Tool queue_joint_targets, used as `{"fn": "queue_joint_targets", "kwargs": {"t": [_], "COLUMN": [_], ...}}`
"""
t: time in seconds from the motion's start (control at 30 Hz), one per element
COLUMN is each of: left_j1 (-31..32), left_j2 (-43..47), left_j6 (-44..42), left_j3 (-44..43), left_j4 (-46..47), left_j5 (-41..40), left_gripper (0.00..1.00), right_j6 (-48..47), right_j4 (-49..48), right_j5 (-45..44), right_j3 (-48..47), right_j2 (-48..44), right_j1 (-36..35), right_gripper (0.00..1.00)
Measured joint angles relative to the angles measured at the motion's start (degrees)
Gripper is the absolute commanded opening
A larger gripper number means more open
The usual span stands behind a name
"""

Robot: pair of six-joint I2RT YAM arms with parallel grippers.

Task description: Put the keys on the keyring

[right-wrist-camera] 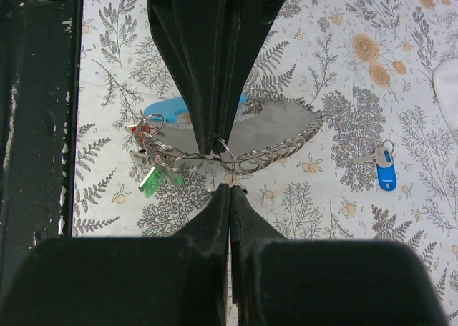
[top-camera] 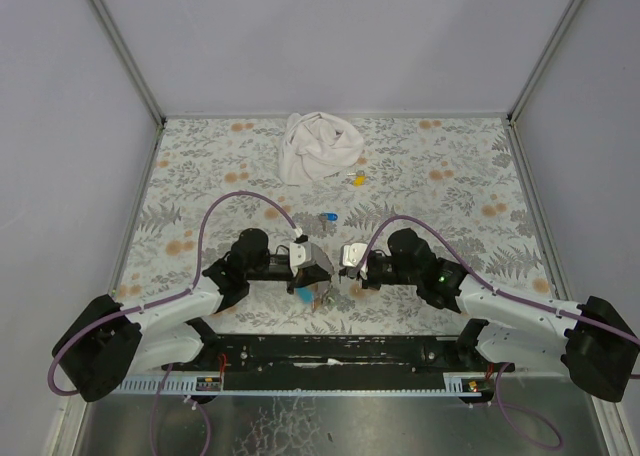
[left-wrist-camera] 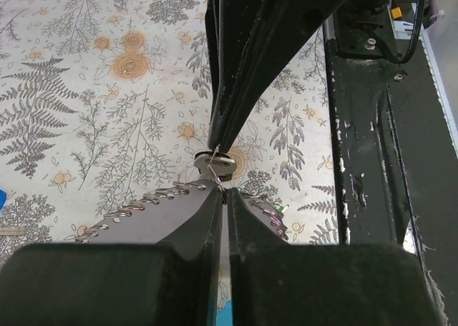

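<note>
Clenched tip to tip, my left gripper (left-wrist-camera: 223,192) and right gripper (right-wrist-camera: 229,189) both hold the keyring (right-wrist-camera: 280,122).
Left pinches its grey strap, right nips a thin wire loop; a green key (right-wrist-camera: 150,181) sits among its rings, and a blue key (right-wrist-camera: 385,173) lies apart on the floral table (top-camera: 440,196).

Two robot arms (top-camera: 175,321) (top-camera: 515,316) are meeting at one keyring (right-wrist-camera: 279,122). One blue-capped key (right-wrist-camera: 384,170), one yellow item (top-camera: 358,180) and one white cloth (top-camera: 318,146) are lying nearby.
</note>
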State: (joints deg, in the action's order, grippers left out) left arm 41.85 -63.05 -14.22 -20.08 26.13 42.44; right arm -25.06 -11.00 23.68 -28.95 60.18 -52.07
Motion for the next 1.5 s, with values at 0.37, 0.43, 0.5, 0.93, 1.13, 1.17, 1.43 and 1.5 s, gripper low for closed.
{"fn": "queue_joint_targets", "kwargs": {"t": [0.37, 0.43, 0.5, 0.93, 1.13, 1.17, 1.43, 1.5], "left_j1": [0.2, 0.3, 0.4, 0.6, 0.6, 0.6, 0.9, 0.9], "left_j2": [0.0, 0.0, 0.0, 0.0, 0.0, 0.0, 0.1, 0.1], "left_j6": [-0.9, -1.4, -1.9, -2.6, -2.3, -2.2, -1.3, -1.1], "left_j3": [0.0, 0.0, 0.0, -1.1, -1.1, -1.1, -1.1, -1.1], "left_j4": [-0.7, -1.5, -2.2, -2.9, -2.7, -2.6, -2.1, -2.1], "left_j5": [2.2, 2.7, 3.3, 5.9, 4.9, 4.6, 2.0, 1.9], "left_gripper": [0.0, 0.0, 0.0, 0.0, 0.0, 0.0, 0.0, 0.0], "right_j6": [-0.9, -1.4, -1.9, -2.4, -0.7, -0.3, 2.4, 2.6], "right_j4": [1.2, 1.9, 2.8, 4.1, 3.8, 3.7, 2.9, 2.9], "right_j5": [2.1, 2.8, 3.5, 6.0, 5.4, 5.2, 3.8, 3.8], "right_j3": [0.0, 0.0, 0.0, 0.0, 0.0, 0.0, 0.0, 0.0], "right_j2": [0.0, 0.0, 0.0, 0.0, 0.0, 0.0, -0.6, -0.7], "right_j1": [0.0, 0.0, 0.0, 0.0, 0.0, 0.0, 0.0, 0.0], "right_gripper": [0.0, 0.0, 0.0, 0.0, 0.0, 0.0, 0.0, 0.0]}}
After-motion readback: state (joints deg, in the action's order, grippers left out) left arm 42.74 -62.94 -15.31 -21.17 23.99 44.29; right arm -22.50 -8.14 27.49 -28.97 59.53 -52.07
